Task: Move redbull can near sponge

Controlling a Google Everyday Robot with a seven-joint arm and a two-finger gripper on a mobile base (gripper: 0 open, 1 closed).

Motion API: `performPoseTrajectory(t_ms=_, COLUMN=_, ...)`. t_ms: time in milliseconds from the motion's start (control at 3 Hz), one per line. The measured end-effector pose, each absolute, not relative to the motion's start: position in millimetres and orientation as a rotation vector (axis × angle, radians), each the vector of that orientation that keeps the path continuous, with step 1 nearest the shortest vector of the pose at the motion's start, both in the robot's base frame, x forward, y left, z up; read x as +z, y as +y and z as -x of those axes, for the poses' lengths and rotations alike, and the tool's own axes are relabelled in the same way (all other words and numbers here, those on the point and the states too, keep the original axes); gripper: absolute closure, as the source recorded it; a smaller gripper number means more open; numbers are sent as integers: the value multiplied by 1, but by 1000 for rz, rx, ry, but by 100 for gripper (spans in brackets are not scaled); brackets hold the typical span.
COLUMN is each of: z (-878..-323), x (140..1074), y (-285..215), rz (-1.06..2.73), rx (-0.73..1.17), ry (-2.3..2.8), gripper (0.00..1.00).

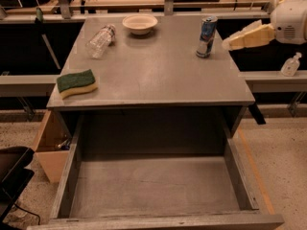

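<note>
Nearest the camera, a big grey drawer (153, 186) was seen pulled wide open under the tabletop (158, 75). Off to the left of it, a cardboard box (48, 147) was tucked on the floor beside the table, with something dark, maybe a chair (12, 174), cut off at the bottom-left corner.

Up on the tabletop, the sponge (76, 83) was parked right at the front-left corner, green side up and yellow foam showing along the edge, lying flat.

Further back on the right side, the redbull can (206, 36) was stood upright, pretty close to the right edge and well apart from the sponge, basically diagonal across the tabletop from it. Nothing was touching it.

The claw (229, 43) was held out just to the right of the can, around its height, pointed leftwards at it from beyond the table's right edge, with a small gap left between tip and can. The claw was spread wide open, tbh.

On the far left, a clear plastic bottle (100, 41) was laid on its side, and a pale bowl (139, 24) was set at the back edge, near the middle. A small pump bottle (290, 64) was spotted on the ledge to the right, below the arm.
</note>
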State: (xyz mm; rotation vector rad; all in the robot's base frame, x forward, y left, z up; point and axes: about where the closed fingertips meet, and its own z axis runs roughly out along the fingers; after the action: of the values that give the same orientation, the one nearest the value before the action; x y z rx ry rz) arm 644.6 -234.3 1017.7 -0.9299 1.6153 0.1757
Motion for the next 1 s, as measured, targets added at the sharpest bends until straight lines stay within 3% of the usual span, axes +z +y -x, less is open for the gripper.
performPoseTrajectory(t_ms=1000, z=-770, x=983, y=-242, rz=733, rx=212, ry=1546, gripper=0)
